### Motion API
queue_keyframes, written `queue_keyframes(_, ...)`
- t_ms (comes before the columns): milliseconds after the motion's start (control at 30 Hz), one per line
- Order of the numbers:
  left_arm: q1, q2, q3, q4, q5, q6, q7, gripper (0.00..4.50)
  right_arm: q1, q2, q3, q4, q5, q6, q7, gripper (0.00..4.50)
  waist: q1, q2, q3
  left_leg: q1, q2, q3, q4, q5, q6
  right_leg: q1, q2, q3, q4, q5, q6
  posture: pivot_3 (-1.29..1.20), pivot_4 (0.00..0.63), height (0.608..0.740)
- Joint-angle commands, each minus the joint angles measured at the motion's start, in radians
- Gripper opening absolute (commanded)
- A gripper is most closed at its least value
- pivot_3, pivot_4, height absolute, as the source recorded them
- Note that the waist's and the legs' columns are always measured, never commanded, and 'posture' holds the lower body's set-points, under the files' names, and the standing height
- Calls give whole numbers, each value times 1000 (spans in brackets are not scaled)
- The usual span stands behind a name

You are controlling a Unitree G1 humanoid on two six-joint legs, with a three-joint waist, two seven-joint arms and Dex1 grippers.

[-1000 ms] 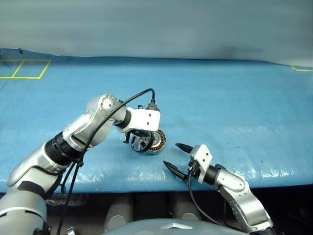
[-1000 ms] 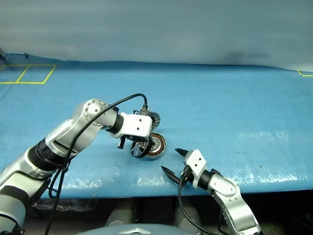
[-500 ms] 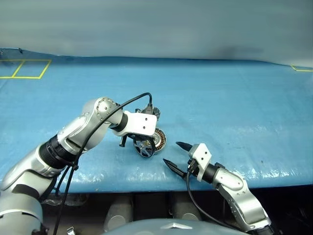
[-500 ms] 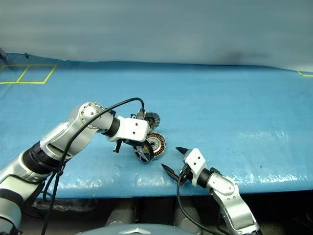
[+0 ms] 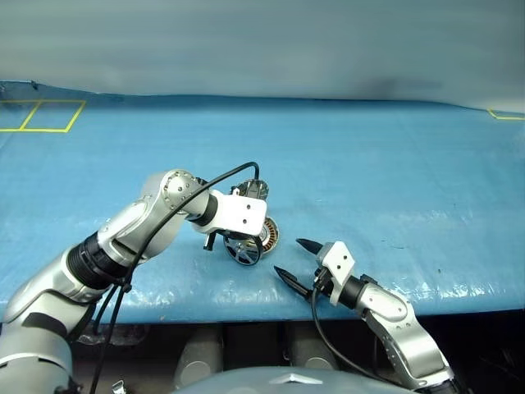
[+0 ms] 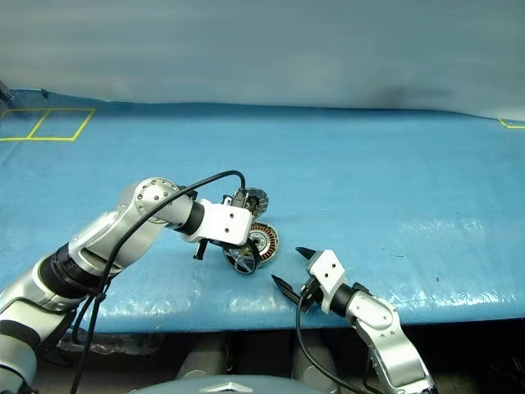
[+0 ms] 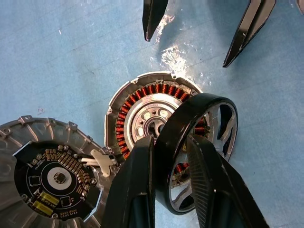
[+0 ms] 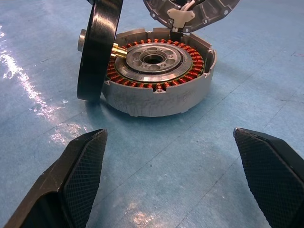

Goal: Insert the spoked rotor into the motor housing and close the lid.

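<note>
I am holding the black-rimmed, silver-spoked metal rotor (image 7: pixel 199 142) on edge in my left pincer (image 7: pixel 173 161), clamped across its rim, beside the open round grey motor housing (image 8: pixel 159 85) on the blue worktop (image 5: pixel 394 164). It looks rigid, smooth and probably slippery. Copper windings are filling the housing; the ribbed lid (image 7: pixel 45 175) is standing open. Right pincer (image 5: pixel 294 261) is gaping empty nearby.

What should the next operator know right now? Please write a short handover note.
Left hand: shut on the spoked rotor, holding it on edge beside the motor housing.
Right hand: open, holds nothing, pointing at the housing from nearby.
Motor housing sits on the blue table, lid swung open, inner face showing.
Done: rotor picked up and brought to the housing.
Left: lay the rotor into the housing, then close the lid.
</note>
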Motion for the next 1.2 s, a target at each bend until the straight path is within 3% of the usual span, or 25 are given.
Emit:
queue_keyframes(33, 8, 4, -14, -10, 29, -17, 11, 1043, -3, 3, 1, -19, 6, -3, -1, 4500, 0, 0, 0, 0, 0, 0, 0, 0, 0, 0, 0, 0, 0, 0, 0, 0, 150, 740)
queue_keyframes(1200, 162, 46, 120, -226, -49, 151, 162, 1043, -19, -9, 6, -13, 0, 21, 16, 4500, 0, 0, 0, 0, 0, 0, 0, 0, 0, 0, 0, 0, 0, 0, 0, 0, 150, 740)
